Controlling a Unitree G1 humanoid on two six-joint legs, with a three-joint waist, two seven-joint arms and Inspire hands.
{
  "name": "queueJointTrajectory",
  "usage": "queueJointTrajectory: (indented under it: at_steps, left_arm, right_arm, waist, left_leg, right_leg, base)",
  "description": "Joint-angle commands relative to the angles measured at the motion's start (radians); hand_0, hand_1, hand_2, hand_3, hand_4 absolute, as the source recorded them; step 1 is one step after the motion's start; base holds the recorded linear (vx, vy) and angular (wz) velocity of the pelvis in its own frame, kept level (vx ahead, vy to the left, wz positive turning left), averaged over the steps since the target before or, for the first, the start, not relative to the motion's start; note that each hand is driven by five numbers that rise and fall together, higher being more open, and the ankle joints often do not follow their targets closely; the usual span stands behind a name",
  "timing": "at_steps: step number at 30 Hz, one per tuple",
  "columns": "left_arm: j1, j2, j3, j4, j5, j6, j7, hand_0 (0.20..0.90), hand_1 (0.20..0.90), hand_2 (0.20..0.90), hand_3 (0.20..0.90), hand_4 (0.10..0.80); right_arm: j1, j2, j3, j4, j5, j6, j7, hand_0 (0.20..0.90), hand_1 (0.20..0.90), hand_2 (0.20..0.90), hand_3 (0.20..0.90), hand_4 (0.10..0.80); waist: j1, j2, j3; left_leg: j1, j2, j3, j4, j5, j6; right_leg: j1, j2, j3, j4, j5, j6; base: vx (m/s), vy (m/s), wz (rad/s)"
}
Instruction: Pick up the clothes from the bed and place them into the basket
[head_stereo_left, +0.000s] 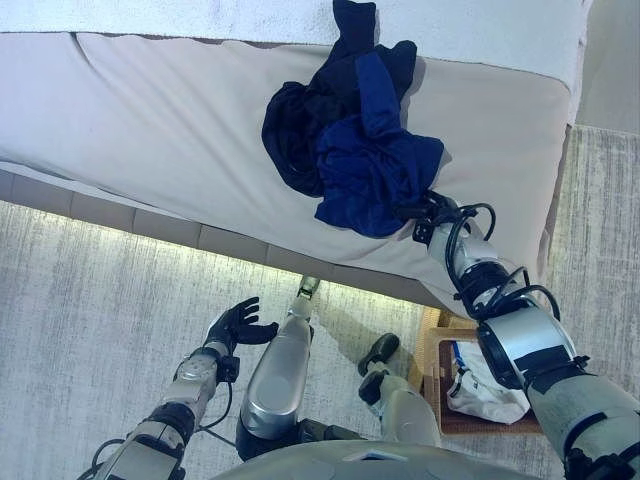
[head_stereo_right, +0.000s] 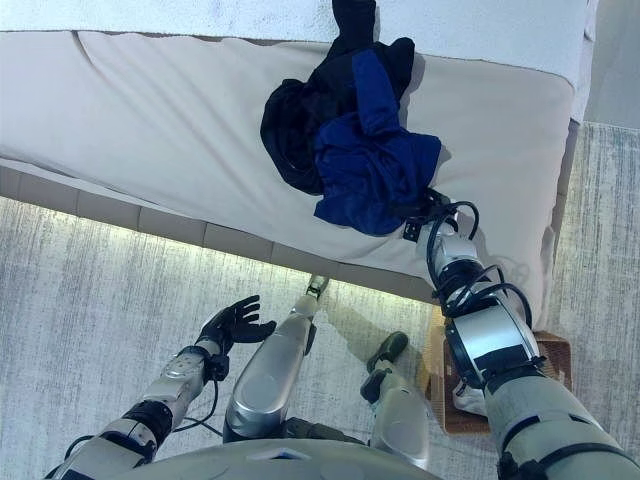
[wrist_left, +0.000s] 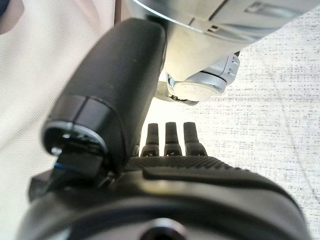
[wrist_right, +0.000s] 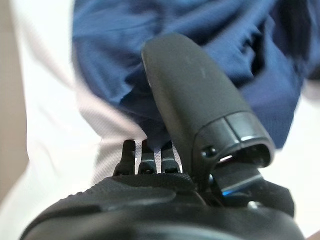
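Clothes (head_stereo_left: 355, 140) lie heaped on the bed (head_stereo_left: 150, 120); right hand (head_stereo_right: 420, 215) at their near edge, fingers hidden. Left hand (head_stereo_left: 238, 322) hangs relaxed. Beside the bed, basket (head_stereo_left: 437, 350) holds white cloth (head_stereo_left: 485, 390).

I see the clothes (head_stereo_left: 352, 130), a crumpled heap of dark navy and bright blue garments, lying on the beige bed (head_stereo_left: 150, 120). The wooden basket (head_stereo_left: 437, 372) sits on the floor, holding a white garment (head_stereo_left: 485, 390).

Two dark garments (head_stereo_left: 350, 130) (blue, black), one bed (head_stereo_left: 150, 120), one basket (head_stereo_left: 440, 345).
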Motion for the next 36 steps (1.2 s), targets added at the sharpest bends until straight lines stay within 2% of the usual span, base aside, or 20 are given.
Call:
queueJointTrajectory:
  at_steps: [1, 10, 13, 16, 21, 23, 29, 36]
  left_arm:
    - [0.002, -0.01, -0.084, -0.036, -0.016, -0.022, 0.0, 0.9, 0.9, 0.9, 0.9, 0.8]
    - [0.025, -0.008, -0.083, -0.039, -0.004, -0.027, 0.011, 0.9, 0.9, 0.9, 0.9, 0.8]
    - [0.047, -0.016, -0.07, -0.027, 0.015, -0.034, 0.024, 0.9, 0.9, 0.9, 0.9, 0.8]
    - [0.062, -0.015, -0.054, -0.012, 0.027, -0.039, 0.026, 0.9, 0.9, 0.9, 0.9, 0.8]
    - [0.095, -0.004, -0.024, 0.012, 0.057, -0.025, 0.016, 0.9, 0.9, 0.9, 0.9, 0.8]
    - [0.123, 0.003, -0.01, 0.022, 0.084, -0.023, 0.002, 0.9, 0.9, 0.9, 0.9, 0.8]
    - [0.178, 0.005, 0.028, 0.066, 0.153, -0.008, -0.013, 0.9, 0.9, 0.9, 0.9, 0.8]
    - [0.206, 0.001, 0.051, 0.133, 0.212, 0.011, -0.022, 0.9, 0.9, 0.9, 0.9, 0.8]
  right_arm:
    - [-0.257, 0.056, 0.055, -0.189, -0.028, -0.115, 0.137, 0.3, 0.3, 0.3, 0.2, 0.1]
    - [-0.302, 0.085, 0.065, -0.258, -0.067, -0.207, 0.041, 0.3, 0.3, 0.3, 0.2, 0.1]
    - [-0.278, 0.077, 0.023, -0.424, -0.093, -0.298, -0.066, 0.3, 0.3, 0.3, 0.2, 0.1]
    - [-0.244, 0.078, -0.008, -0.551, -0.139, -0.353, -0.107, 0.3, 0.3, 0.3, 0.2, 0.1]
    - [-0.183, 0.026, -0.076, -0.799, -0.213, -0.376, -0.177, 0.3, 0.3, 0.3, 0.2, 0.1]
    - [-0.148, -0.034, -0.109, -0.877, -0.263, -0.378, -0.205, 0.3, 0.3, 0.3, 0.2, 0.1]
    - [-0.062, -0.153, -0.189, -0.985, -0.266, -0.38, -0.246, 0.3, 0.3, 0.3, 0.2, 0.1]
    - [0.03, -0.214, -0.241, -1.041, -0.293, -0.381, -0.302, 0.3, 0.3, 0.3, 0.2, 0.1]
  waist:
    - [0.064, 0.034, 0.02]
    - [0.087, 0.015, 0.033]
    - [0.079, 0.001, 0.023]
    - [0.069, -0.012, 0.006]
    - [0.041, -0.035, -0.064]
    - [0.022, -0.04, -0.107]
    - [-0.016, -0.061, -0.214]
    - [-0.059, -0.073, -0.32]
  left_leg:
    - [0.035, -0.068, 0.027, 0.038, -0.141, 0.081]
    - [0.036, -0.067, 0.027, 0.024, -0.143, 0.081]
    - [0.057, -0.057, 0.033, 0.015, -0.153, 0.084]
    - [0.076, -0.051, 0.038, 0.004, -0.16, 0.088]
    - [0.138, -0.04, 0.043, -0.026, -0.176, 0.095]
    - [0.166, -0.042, 0.049, -0.039, -0.162, 0.105]
    - [0.261, -0.036, 0.067, -0.087, -0.173, 0.108]
    - [0.338, -0.023, 0.11, -0.132, -0.178, 0.106]
  right_leg:
    - [-0.092, -0.001, 0.017, 0.105, 0.029, -0.033]
    - [-0.08, 0.003, -0.012, 0.083, 0.047, -0.026]
    - [-0.064, 0.001, -0.009, 0.082, 0.048, -0.024]
    - [-0.05, 0.002, 0.0, 0.08, 0.045, -0.025]
    - [-0.007, 0.004, 0.024, 0.089, 0.033, -0.026]
    - [0.012, -0.001, 0.021, 0.089, 0.06, -0.027]
    - [0.072, 0.006, 0.046, 0.078, 0.081, -0.005]
    - [0.124, 0.027, 0.06, 0.035, 0.083, 0.005]
  base:
    - [-0.006, -0.041, 0.19]
    - [-0.006, -0.014, 0.16]
    - [0.003, -0.006, 0.1]
    - [0.013, -0.012, 0.09]
    - [0.052, -0.007, -0.06]
    - [0.038, 0.023, -0.12]
    - [0.116, -0.044, -0.14]
    - [0.085, -0.08, -0.11]
